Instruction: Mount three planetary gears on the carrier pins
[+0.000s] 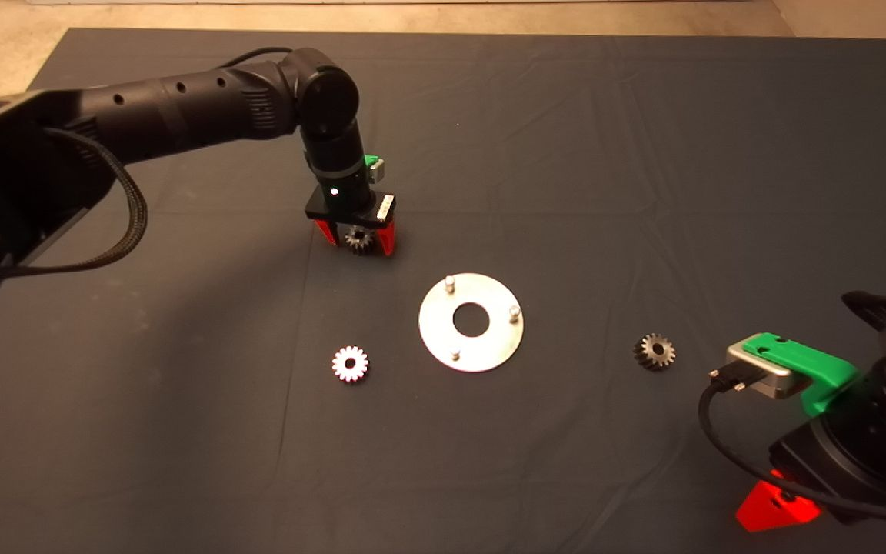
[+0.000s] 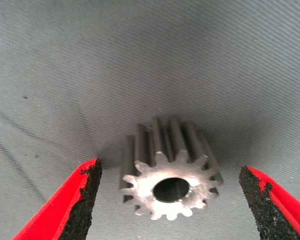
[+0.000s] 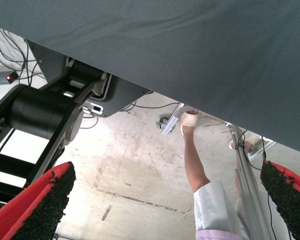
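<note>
Three short carrier pins [image 1: 450, 282] stand bare on a shiny round disc [image 1: 435, 335] with a large centre hole, mid-mat. My left gripper [image 1: 358, 240] is down on the mat behind and left of the disc, open, its red fingers [image 2: 75, 202] on either side of a dark planetary gear [image 2: 170, 172] that lies on the cloth untouched. A bright silvery gear [image 1: 350, 363] lies left of the disc. Another dark gear [image 1: 654, 352] lies to the disc's right. My right gripper [image 3: 165, 205] waits open at the lower right edge of the mat.
The dark cloth mat [image 1: 643, 154] covers the table, with pale floor beyond its far edge. In the right wrist view, past the mat's edge, show the robot's black base [image 3: 40, 115], a person's leg [image 3: 200, 170] and a metal stand.
</note>
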`<control>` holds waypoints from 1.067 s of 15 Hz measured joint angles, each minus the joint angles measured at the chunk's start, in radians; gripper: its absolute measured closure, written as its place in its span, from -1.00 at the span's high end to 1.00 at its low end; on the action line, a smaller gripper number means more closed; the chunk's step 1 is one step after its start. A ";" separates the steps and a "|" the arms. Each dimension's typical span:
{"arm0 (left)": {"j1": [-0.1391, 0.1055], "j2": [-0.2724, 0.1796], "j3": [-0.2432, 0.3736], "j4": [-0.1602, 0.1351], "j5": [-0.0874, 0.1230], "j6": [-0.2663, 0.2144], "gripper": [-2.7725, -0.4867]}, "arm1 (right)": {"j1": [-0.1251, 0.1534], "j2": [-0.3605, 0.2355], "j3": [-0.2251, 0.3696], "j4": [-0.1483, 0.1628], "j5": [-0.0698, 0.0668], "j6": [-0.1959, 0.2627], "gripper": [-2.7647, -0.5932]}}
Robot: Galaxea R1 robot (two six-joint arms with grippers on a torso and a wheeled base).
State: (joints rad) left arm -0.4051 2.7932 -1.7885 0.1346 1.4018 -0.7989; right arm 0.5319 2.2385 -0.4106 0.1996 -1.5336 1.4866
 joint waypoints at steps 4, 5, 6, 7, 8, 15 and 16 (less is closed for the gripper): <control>0.000 0.002 -0.005 0.000 -0.001 0.004 0.16 | 0.000 0.000 0.000 0.000 0.000 0.000 0.99; 0.000 0.002 -0.006 0.000 -0.001 0.021 0.15 | 0.000 0.000 0.000 0.000 0.000 0.000 0.99; 0.000 0.002 -0.008 0.000 -0.002 0.023 0.15 | 0.000 0.000 0.000 0.000 0.000 0.000 0.99; 0.000 0.002 -0.010 0.000 -0.005 0.024 0.06 | 0.000 0.000 0.000 0.000 0.000 0.000 0.99; 0.000 0.002 -0.010 0.000 -0.007 0.025 0.02 | 0.000 0.000 0.000 0.000 0.000 0.000 0.99; 0.000 0.002 -0.010 0.000 -0.007 0.027 -0.24 | 0.000 0.000 0.000 0.000 0.000 0.000 0.99; 0.000 0.002 -0.010 0.000 -0.007 0.027 -0.24 | 0.000 0.000 0.000 0.000 0.000 0.000 0.99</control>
State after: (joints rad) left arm -0.4053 2.7955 -1.7983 0.1345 1.3947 -0.7721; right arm 0.5319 2.2385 -0.4106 0.1996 -1.5332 1.4864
